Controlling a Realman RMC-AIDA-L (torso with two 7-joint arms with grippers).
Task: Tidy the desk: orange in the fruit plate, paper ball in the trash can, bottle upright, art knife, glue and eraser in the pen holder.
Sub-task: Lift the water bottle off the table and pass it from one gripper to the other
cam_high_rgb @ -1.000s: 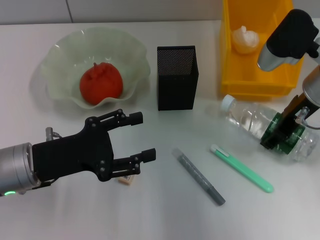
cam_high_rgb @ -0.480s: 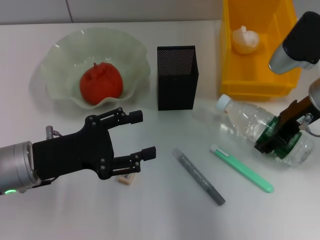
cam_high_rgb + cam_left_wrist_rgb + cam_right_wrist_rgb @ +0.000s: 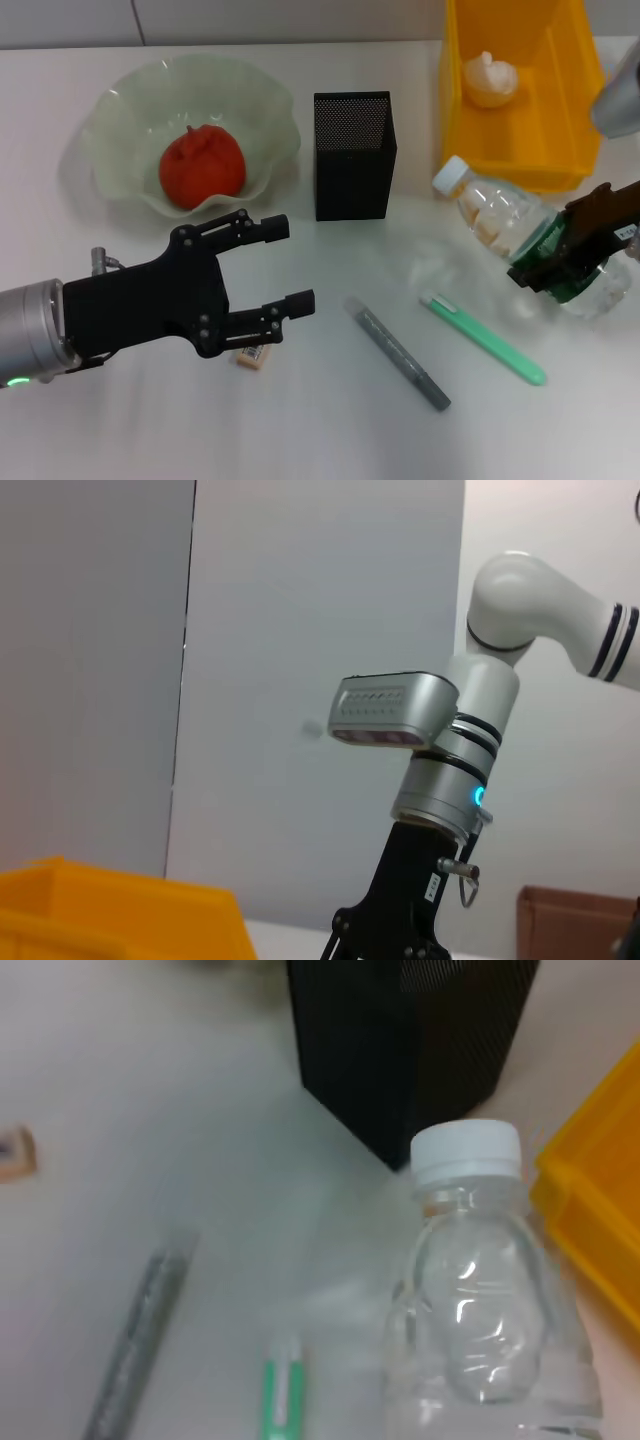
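Note:
The orange (image 3: 203, 167) lies in the pale-green fruit plate (image 3: 120, 100). The paper ball (image 3: 490, 80) lies in the yellow trash can (image 3: 560, 150). My right gripper (image 3: 556, 265) is shut on the green label of the clear bottle (image 3: 495, 220), which is tilted with its white cap (image 3: 452, 176) toward the trash can; the bottle also shows in the right wrist view (image 3: 480, 1300). My left gripper (image 3: 292, 264) is open and empty, hovering over the eraser (image 3: 252, 357). A grey pen-shaped item (image 3: 400, 353) and a green one (image 3: 485, 338) lie on the desk (image 3: 330, 430). The black mesh pen holder (image 3: 354, 155) stands at the centre.
The pen holder (image 3: 400, 1040), the eraser (image 3: 12, 1152), the grey item (image 3: 140, 1340) and the green item (image 3: 285, 1400) show in the right wrist view. The left wrist view shows the right arm (image 3: 440, 770) and a trash can corner (image 3: 100, 910).
My right gripper has swung the bottle from lying toward upright, its cap moving back toward the trash can. The left gripper has hardly moved.

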